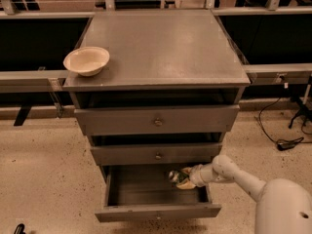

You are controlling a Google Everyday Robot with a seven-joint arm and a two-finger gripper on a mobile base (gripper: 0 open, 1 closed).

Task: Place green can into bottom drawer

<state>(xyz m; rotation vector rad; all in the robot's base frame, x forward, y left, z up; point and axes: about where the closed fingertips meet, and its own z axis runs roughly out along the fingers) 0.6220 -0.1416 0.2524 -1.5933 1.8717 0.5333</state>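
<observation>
so the arm [236, 173] reaches in from right of the bottom drawer [156, 211], tool [185, 179] over its right half, clamped on the green can [177, 176]

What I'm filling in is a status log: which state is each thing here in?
top drawer: pushed in.
middle drawer: pushed in.
bottom drawer: pulled out.
green can: tilted, gripped over the bottom drawer's right side.
pincer: shut on the green can, over the bottom drawer.
bowl: upright, empty, on the cabinet top.
</observation>
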